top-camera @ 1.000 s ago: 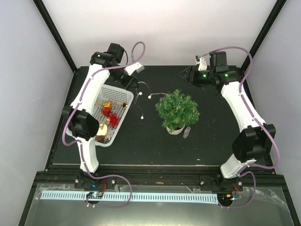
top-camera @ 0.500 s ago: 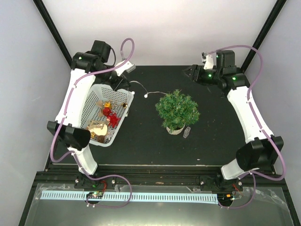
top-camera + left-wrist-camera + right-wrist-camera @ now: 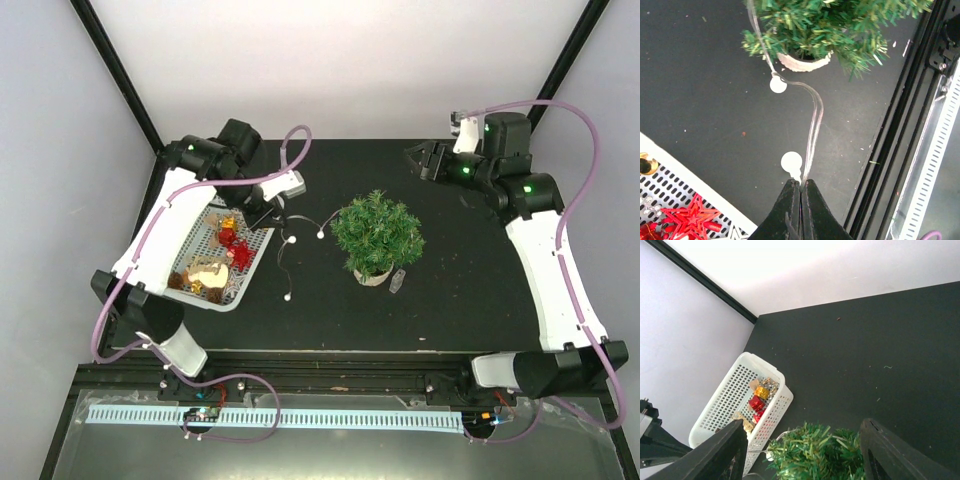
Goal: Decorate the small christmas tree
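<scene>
**Q:** Black tabletop, I gather. What is on it, and where is the tree?

**A:** The small christmas tree point(image 3: 377, 232) stands upright in its whitish pot point(image 3: 371, 276) near the middle of the table point(image 3: 450, 310), slightly right of centre. A white mesh basket point(image 3: 186, 296) of red and gold ornaments sits at the left, apart from the tree. A small clear object point(image 3: 398, 281) lies just beside the pot; I cannot tell what it is.

**Q:** And the two arms?

**A:** The left gripper point(image 3: 801, 186) hangs between basket and tree. Its jaws are pressed together on the end of a clear strand point(image 3: 813, 117) strung with white beads. From the fingers the strand curves across the table and passes the left edge of the tree's lower branches. Whether it is caught on them I cannot tell. The right gripper point(image 3: 420, 160) hovers at the far side of the table, beyond the tree and to its right. Its jaws are spread wide with nothing between them.

**Q:** Which step is this?

**A:** It looks like the bead strand is being draped, with most of it lying on the table rather than on the tree. The next move probably calls for lifting the held end up and around the branches so that the beads lodge among the needles. The strand is thin and limp, and a tug could shift the light tree.
</scene>
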